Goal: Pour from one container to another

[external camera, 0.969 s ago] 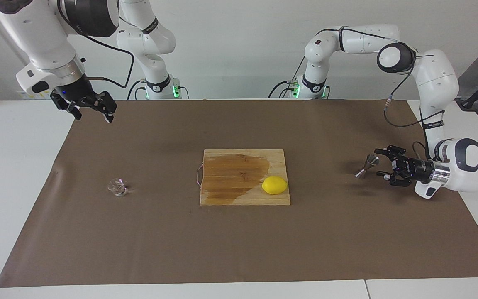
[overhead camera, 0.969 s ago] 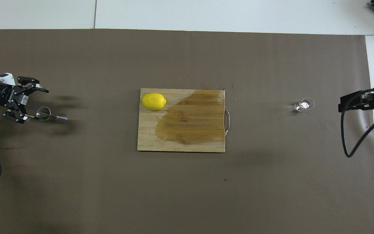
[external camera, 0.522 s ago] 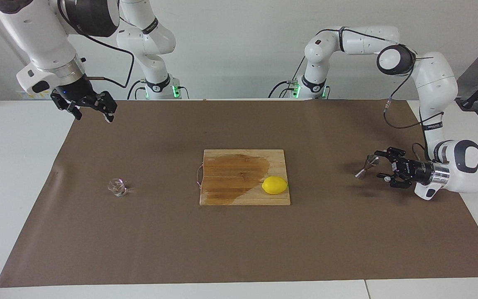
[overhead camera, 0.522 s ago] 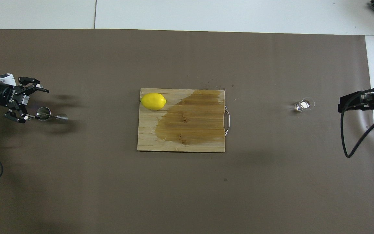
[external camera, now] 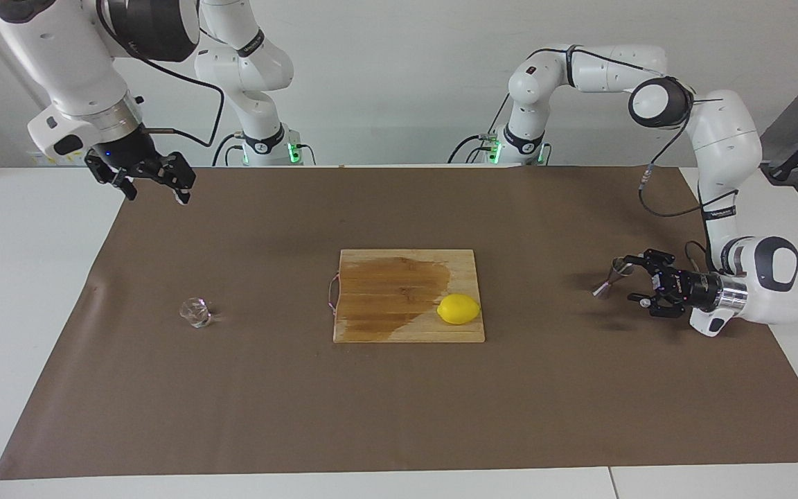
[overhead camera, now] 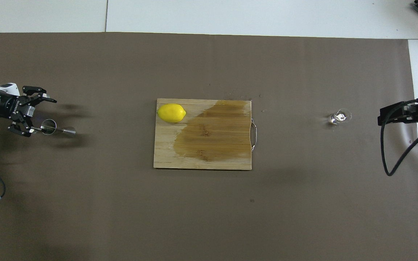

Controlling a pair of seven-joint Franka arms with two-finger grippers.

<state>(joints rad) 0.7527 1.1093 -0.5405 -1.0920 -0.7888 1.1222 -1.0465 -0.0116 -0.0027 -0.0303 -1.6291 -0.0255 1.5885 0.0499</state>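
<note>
The tiny clear glass cup (external camera: pixel 196 312) (overhead camera: pixel 339 117) stands on the brown mat toward the right arm's end of the table. The silver hourglass jigger (external camera: pixel 611 277) (overhead camera: pixel 54 129) stands toward the left arm's end. My left gripper (external camera: pixel 636 280) (overhead camera: pixel 43 115) lies level and low over the mat, open and pointing at the jigger. Its finger nearer to the robots reaches the jigger's rim, and the jigger is not between the fingers. My right gripper (external camera: pixel 156 190) waits, open and empty, high over the mat toward the right arm's end. Only its dark top (overhead camera: pixel 405 114) shows from overhead.
A wooden cutting board (external camera: pixel 385 291) (overhead camera: pixel 212 137) with a dark wet stain lies mid-table. A yellow lemon (external camera: pixel 458 309) (overhead camera: pixel 171 113) rests on its corner toward the left arm's end. The brown mat (external camera: pixel 399 416) covers most of the white table.
My left gripper has sunk a little and edged closer to the jigger. The right arm, cup, jigger and lemon have not moved.
</note>
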